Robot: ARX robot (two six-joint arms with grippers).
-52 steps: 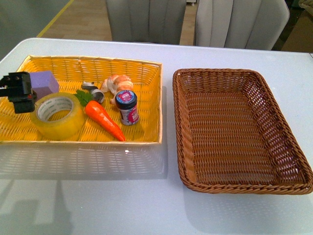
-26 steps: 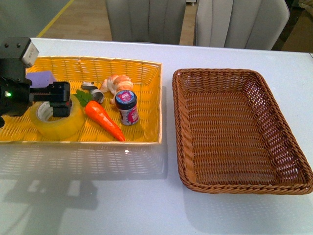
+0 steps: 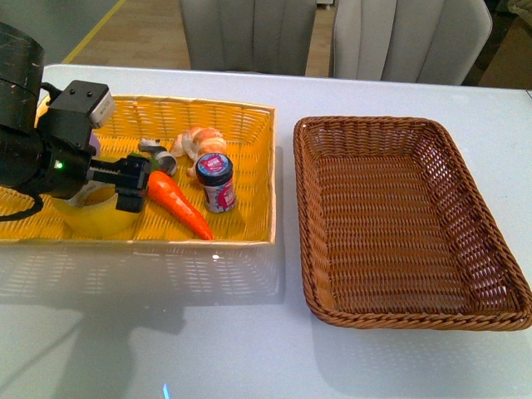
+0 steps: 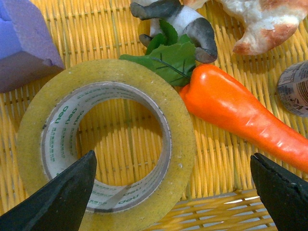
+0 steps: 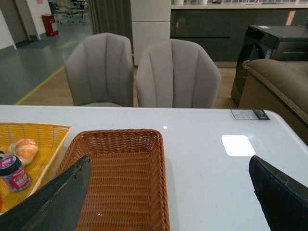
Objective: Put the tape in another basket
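Note:
The tape (image 3: 101, 219), a yellowish roll with a white printed core, lies flat at the left end of the yellow basket (image 3: 243, 114), mostly hidden under my left arm. In the left wrist view the tape (image 4: 179, 137) takes up the left and middle of the frame. My left gripper (image 3: 130, 184) is open just above it (image 4: 172, 155), one finger over the core hole and the other outside the roll, near the basket's front rim. The dark brown wicker basket (image 3: 366, 123) stands empty to the right. My right gripper (image 5: 168, 159) is open in the air over the brown basket's (image 5: 115, 133) near edge, out of the front view.
An orange carrot (image 3: 176, 204) lies right beside the tape (image 4: 240, 120). A small jar (image 3: 216, 181), a bread roll (image 3: 199, 141), a small grey ring (image 3: 158, 155) and a purple block (image 4: 24, 48) share the yellow basket. Chairs (image 3: 249, 33) stand behind the table.
My left arm has swung in from the basket's left edge to the right, and the open gripper now sits over the tape, covering most of it in the front view.

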